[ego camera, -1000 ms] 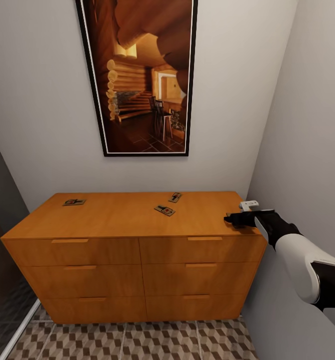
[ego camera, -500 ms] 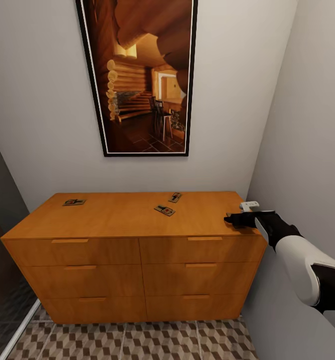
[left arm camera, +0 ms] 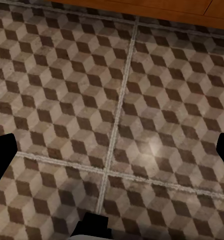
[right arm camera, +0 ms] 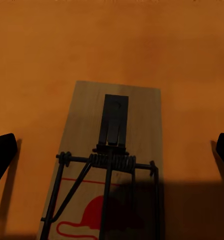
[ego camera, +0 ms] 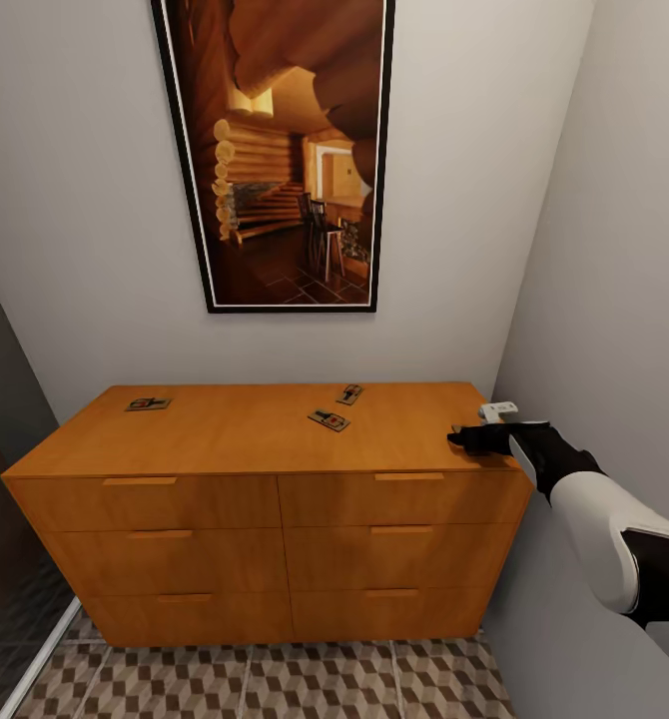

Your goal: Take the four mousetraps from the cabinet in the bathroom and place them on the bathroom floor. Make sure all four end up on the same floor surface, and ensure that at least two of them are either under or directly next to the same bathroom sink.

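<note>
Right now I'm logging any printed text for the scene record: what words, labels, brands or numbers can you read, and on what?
None: no words or numbers can be read.
Mousetrap under the right claw: a red printed mark, cut off by the picture's edge; no letters legible.
The three mousetraps farther along the cabinet top: markings too small to read.
Framed picture: a log-cabin interior, no text.

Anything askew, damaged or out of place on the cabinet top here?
Nothing stands out. Three mousetraps lie flat on the cabinet, turned different ways; a fourth lies intact under the open right gripper.
</note>
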`<state>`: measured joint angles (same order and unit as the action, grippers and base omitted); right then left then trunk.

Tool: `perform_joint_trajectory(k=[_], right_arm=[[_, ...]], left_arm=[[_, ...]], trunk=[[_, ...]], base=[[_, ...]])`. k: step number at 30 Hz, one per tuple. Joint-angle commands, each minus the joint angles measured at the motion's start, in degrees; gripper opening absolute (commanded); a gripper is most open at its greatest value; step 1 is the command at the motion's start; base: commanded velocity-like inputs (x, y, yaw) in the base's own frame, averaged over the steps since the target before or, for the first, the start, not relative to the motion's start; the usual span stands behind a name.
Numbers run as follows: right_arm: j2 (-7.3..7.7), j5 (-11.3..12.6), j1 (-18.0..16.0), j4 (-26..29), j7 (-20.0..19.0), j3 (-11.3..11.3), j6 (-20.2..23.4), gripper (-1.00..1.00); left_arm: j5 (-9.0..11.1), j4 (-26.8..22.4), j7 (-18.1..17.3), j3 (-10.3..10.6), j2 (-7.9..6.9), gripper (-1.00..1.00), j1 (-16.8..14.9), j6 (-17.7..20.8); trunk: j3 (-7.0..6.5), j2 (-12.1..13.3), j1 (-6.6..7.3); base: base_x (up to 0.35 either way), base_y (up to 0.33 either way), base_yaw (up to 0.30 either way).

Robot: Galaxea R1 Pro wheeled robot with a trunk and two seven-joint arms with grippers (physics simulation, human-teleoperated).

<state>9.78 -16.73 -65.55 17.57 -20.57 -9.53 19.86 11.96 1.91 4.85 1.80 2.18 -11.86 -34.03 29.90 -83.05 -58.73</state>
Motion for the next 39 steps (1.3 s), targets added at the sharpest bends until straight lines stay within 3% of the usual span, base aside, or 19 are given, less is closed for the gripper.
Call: perform_joint_trajectory(k=[1, 15, 16, 39], right_arm=[[-0.02, -1.02, 0.03, -1.62, -0.43, -0.14, 0.27, 1.0], [-0.02, -0.93, 0.33, -2.36, -0.42, -0.14, 0.18, 1.0], [-0.02, -0.93, 0.33, -2.36, -0.43, -0.14, 0.18, -1.0], [-0.02, -0.93, 0.5, -2.37, -0.42, -0.14, 0.18, -1.0]], left_arm=[[0.17, 0.2, 0.16, 0.22, 0.02, 1.0, -0.1, -0.33], [0.17, 0.2, 0.16, 0.22, 0.02, 1.0, -0.1, -0.33], [0.17, 0.2, 0.16, 0.22, 0.02, 1.0, -0.1, -0.33], [0.17, 0.2, 0.16, 0.22, 0.02, 1.0, -0.1, -0.33]], trunk=[[0.07, -0.02, 0.0], [0.07, -0.02, 0.0], [0.07, -0.02, 0.0], [0.07, -0.02, 0.0]], base=[[0.0, 0.0, 0.0], [0.0, 0.0, 0.0], [0.0, 0.0, 0.0], [0.0, 0.0, 0.0]])
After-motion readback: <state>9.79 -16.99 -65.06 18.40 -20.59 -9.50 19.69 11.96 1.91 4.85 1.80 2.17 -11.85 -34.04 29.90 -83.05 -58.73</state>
